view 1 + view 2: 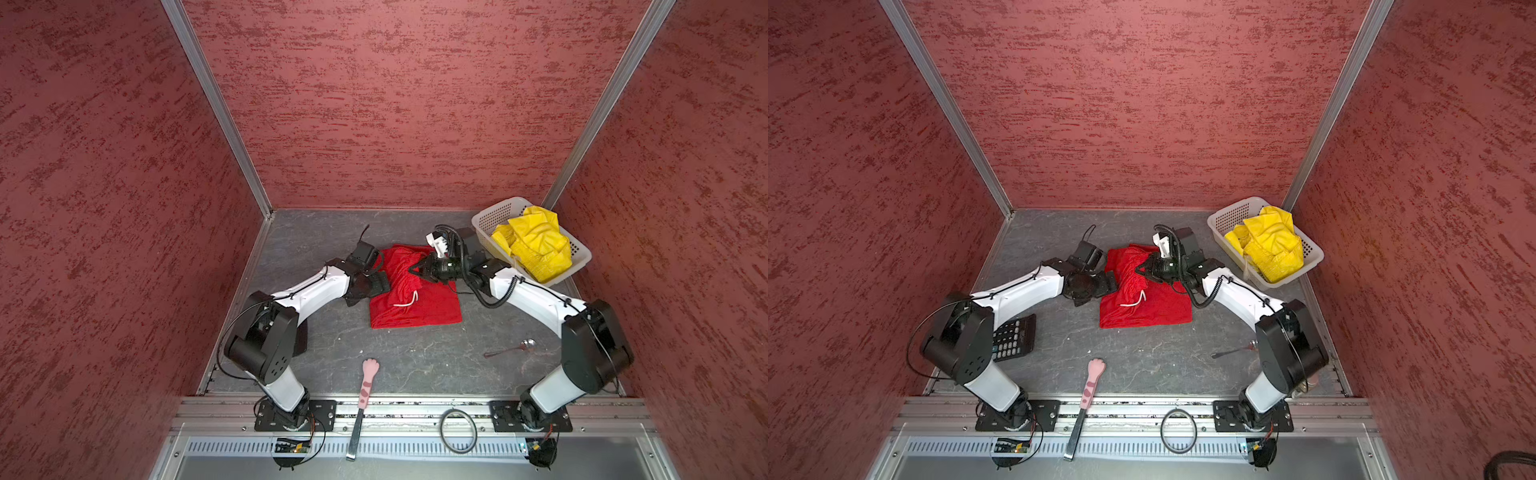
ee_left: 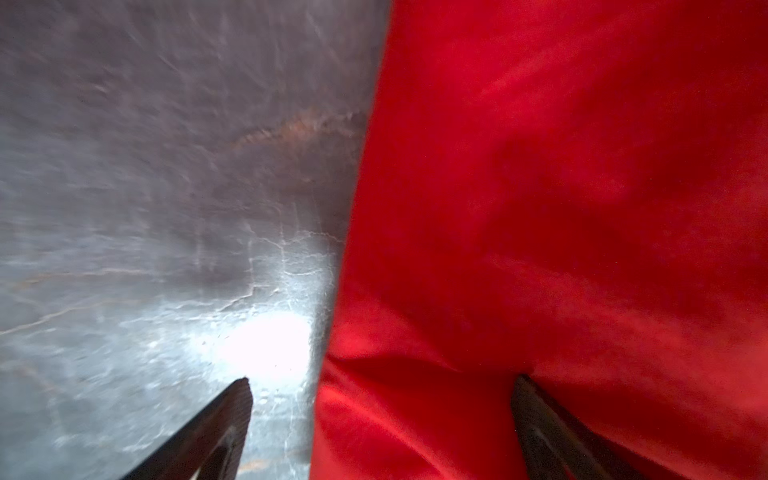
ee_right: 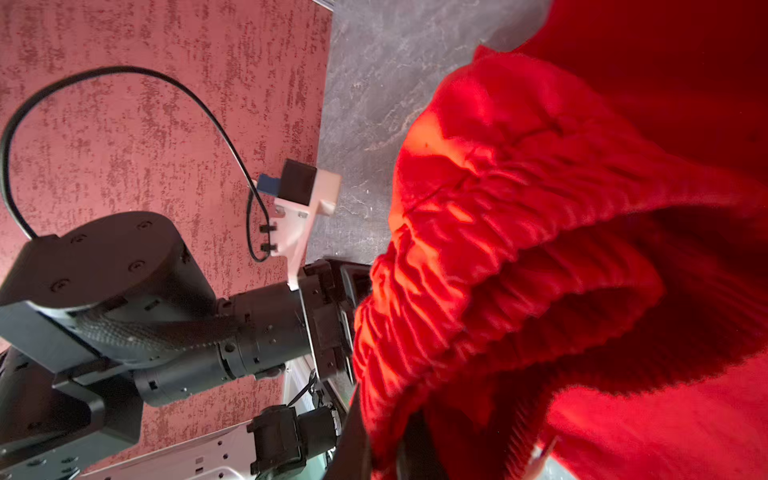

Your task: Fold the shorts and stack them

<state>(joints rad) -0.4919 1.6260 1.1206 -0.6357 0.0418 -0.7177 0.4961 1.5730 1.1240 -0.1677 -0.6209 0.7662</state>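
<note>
left tool (image 2: 382, 379) released, straddling red shorts (image 1: 419, 305) edge | right tool (image 1: 417, 269) clenched on waistband (image 3: 478, 232)

The red shorts (image 1: 428, 307) are plain, the yellow shorts (image 1: 540, 245) bright, the basket (image 1: 492, 216) white.

Left arm (image 1: 309, 291) and right arm (image 1: 536, 297): white shells, black joint housings (screw holes dot the caps); a coiled black cable (image 1: 494, 306) runs along the right one.
</note>
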